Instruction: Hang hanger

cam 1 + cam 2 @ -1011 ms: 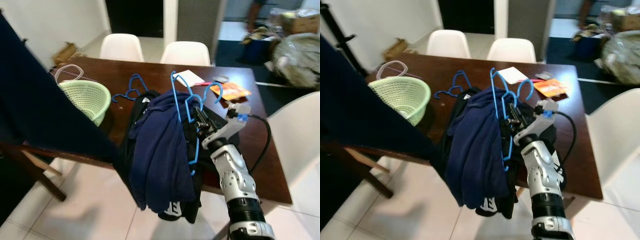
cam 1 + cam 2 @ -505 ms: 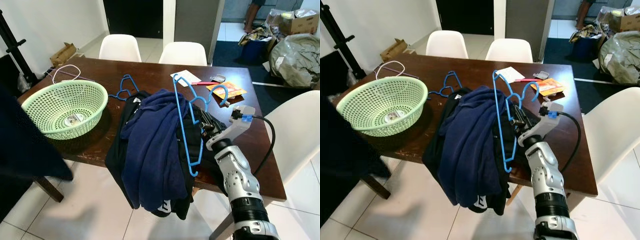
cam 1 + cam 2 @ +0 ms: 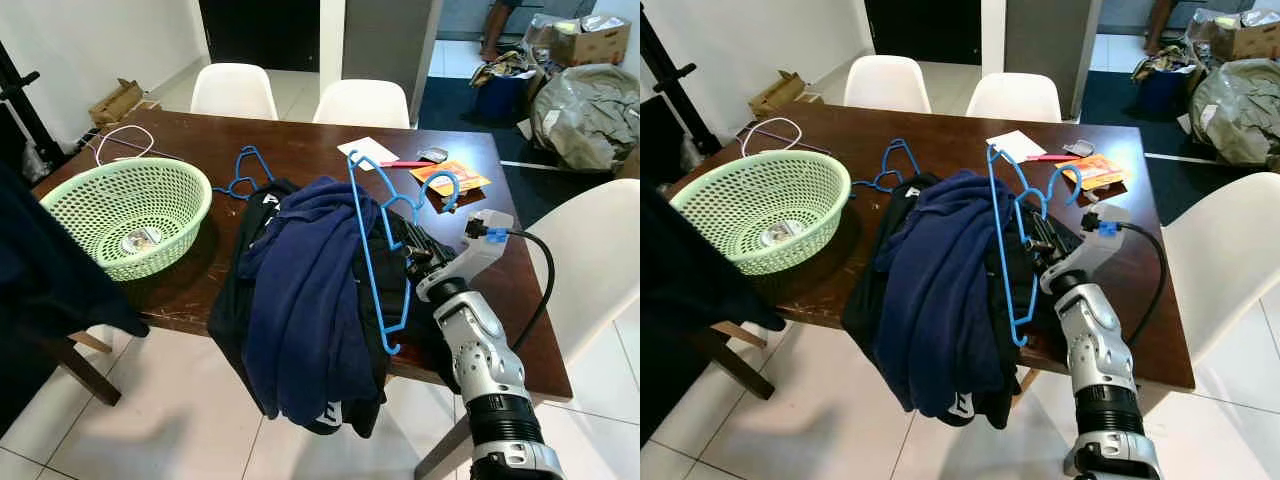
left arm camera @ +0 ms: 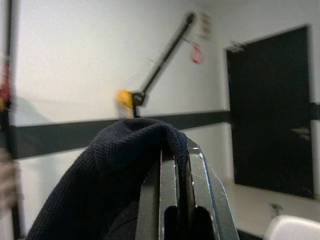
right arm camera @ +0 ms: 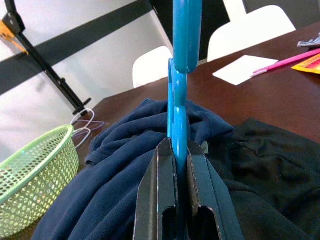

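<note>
Midway through the job, the right claw (image 3: pixel 410 262) is clamped on a blue hanger (image 3: pixel 372 245), holding it upright above the heap of dark clothes (image 3: pixel 305 290) that spills off the near edge of the counter (image 3: pixel 300 150). At the far left, the left claw (image 4: pixel 175 165) is closed on a fold of navy cloth (image 4: pixel 107 180) — a garment that hangs beside the green basket (image 3: pixel 125 215). A second blue hanger (image 3: pixel 245 175) lies flat on the counter behind the heap. By the look of it, the hanger is in hand but not yet hung; next the navy garment likely needs bringing over to the hanger.
</note>
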### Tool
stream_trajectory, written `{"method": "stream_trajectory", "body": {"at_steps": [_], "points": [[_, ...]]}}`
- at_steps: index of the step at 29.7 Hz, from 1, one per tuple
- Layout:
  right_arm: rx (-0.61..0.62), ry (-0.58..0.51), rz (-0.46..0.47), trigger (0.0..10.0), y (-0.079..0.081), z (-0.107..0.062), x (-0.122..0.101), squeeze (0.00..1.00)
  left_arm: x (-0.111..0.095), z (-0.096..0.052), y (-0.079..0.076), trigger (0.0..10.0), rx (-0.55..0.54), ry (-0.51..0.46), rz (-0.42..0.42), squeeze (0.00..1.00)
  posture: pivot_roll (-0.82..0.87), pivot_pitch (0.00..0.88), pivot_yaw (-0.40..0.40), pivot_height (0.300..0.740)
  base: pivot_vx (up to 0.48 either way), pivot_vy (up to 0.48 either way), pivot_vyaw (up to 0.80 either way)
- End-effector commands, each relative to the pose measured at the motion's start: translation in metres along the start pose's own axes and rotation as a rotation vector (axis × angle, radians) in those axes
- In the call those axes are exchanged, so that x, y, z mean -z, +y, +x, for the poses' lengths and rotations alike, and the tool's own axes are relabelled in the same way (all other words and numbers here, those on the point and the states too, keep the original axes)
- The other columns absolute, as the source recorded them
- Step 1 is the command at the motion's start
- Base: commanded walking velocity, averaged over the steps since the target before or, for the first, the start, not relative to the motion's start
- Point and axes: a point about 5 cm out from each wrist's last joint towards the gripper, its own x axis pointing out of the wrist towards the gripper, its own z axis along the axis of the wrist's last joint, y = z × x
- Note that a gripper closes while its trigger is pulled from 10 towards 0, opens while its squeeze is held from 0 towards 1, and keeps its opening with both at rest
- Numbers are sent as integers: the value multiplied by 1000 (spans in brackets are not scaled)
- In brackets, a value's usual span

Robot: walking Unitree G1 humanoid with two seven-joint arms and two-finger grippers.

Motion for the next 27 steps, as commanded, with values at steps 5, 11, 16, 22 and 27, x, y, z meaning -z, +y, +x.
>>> {"method": "stream_trajectory", "body": {"at_steps": [5,11,16,22,27], "points": [[-3,29,-23,10000,0,-1,1,0,42,1,-75,0,355,77,-150,0,3,83,0,740,0,0,0],[8,34,-26,10000,-2,-4,-1,0,61,-11,-162,0,711,107,-324,0,-19,88,-4,740,0,0,0],[13,36,-28,10000,-3,-7,-3,0,71,-25,-202,0,859,122,-395,0,-33,94,-2,740,0,0,0],[15,37,-29,10000,-4,-10,-5,0,102,-48,-226,0,934,176,-405,0,-47,102,-2,740,0,0,0],[16,49,-20,10000,-6,-12,-5,0,149,-69,-188,4314,704,250,-483,0,-34,116,-22,740,0,0,0]]}}
